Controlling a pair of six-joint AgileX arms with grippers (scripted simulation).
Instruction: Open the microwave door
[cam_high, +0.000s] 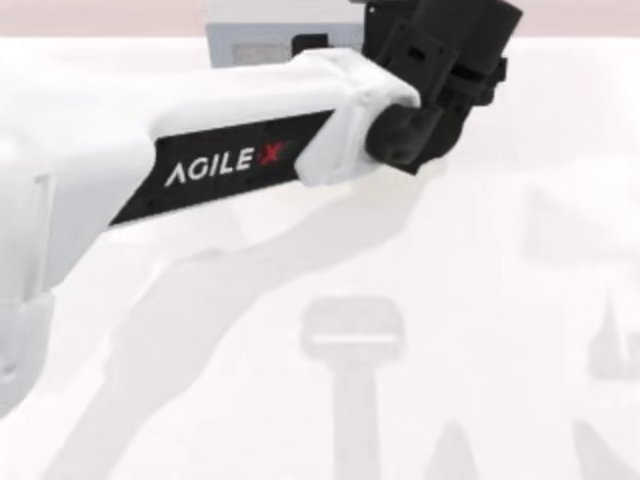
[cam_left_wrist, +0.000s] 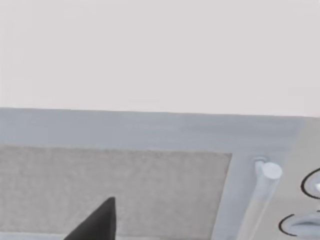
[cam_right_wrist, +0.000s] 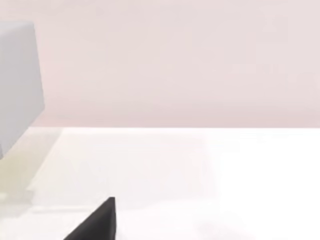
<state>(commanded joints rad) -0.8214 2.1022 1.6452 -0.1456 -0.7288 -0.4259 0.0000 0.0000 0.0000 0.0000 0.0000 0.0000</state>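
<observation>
The microwave (cam_high: 262, 30) stands at the table's far edge, left of centre, mostly hidden by my left arm. My left gripper (cam_high: 440, 75) hangs in front of it, just to its right. In the left wrist view the microwave door (cam_left_wrist: 115, 187) fills the lower half of the frame, its speckled mesh window flush with the front. The slim handle (cam_left_wrist: 263, 197) runs along the door's edge beside two round knobs (cam_left_wrist: 302, 224). A black tip of the left gripper (cam_left_wrist: 97, 224) shows in front of the window. The right gripper (cam_right_wrist: 97, 224) is out of the top view.
The right wrist view looks across the white table (cam_right_wrist: 200, 170) toward a pink back wall, with the microwave's side (cam_right_wrist: 17, 85) at one edge. My left arm's white link (cam_high: 230, 150) stretches across the table's left half.
</observation>
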